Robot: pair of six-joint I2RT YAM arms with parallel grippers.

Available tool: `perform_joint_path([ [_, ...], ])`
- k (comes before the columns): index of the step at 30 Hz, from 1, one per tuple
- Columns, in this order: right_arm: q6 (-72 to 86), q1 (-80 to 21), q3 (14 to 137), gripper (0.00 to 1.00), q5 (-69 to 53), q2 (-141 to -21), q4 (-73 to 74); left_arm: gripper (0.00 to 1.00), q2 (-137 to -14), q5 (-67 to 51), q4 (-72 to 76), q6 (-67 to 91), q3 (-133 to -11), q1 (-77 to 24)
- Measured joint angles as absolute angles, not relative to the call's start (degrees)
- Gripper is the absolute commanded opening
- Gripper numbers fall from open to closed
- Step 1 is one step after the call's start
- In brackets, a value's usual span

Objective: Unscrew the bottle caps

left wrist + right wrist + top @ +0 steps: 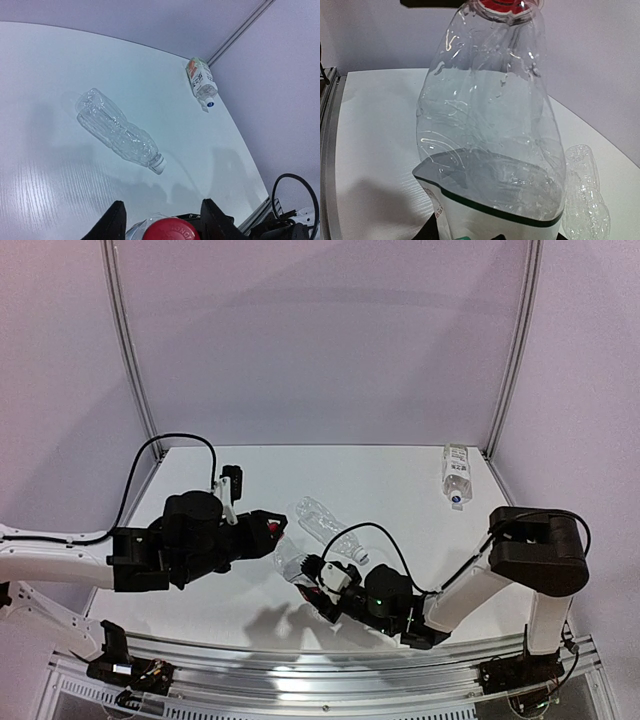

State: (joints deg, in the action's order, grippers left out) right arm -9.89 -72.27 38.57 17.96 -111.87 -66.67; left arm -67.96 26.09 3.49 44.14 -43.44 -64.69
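Over the table [400, 470], right gripper [312, 575] clamps the bottle [490, 125]; left gripper [163, 212] gapes slightly around its red cap [171, 231].

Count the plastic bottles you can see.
3. A red-capped bottle is gripped by the right pincer, its cap within the left pincer. A ribbed bottle lies just beyond it. A labelled bottle lies at the far right corner. None seems hidden.
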Motion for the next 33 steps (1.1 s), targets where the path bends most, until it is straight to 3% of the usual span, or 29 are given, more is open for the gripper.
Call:
perform_joint_path([
  [6,-10.7,-72.3,38.9,0.45,19.8,-111.9,-66.7,0.9,-65.4,27.2,2.3,44.6,-42.0,-65.6],
  [9,-10.8,-72.3,38.9,0.45,19.7,-111.9,-66.7,0.99,-61.7,27.0,3.2,42.0,-40.0,-66.6],
  [14,-10.3,-72.3,38.8,0.45,17.4,-111.9,-66.7,0.99,-55.6,25.4,3.8,36.1,-38.9,-67.4],
  [19,-7.6,-71.1,36.4,0.45,5.8,-110.3,-68.0,0.98,-50.0,21.6,5.0,29.5,-36.8,-67.5],
  [26,-3.9,-68.6,33.6,0.45,-9.6,-108.8,-71.6,0.93,-44.1,13.7,6.0,23.0,-32.5,-67.2],
  [33,-2.5,-68.3,33.6,0.45,-15.6,-108.8,-72.3,0.82,-46.1,7.5,8.5,20.9,-32.4,-66.0],
])
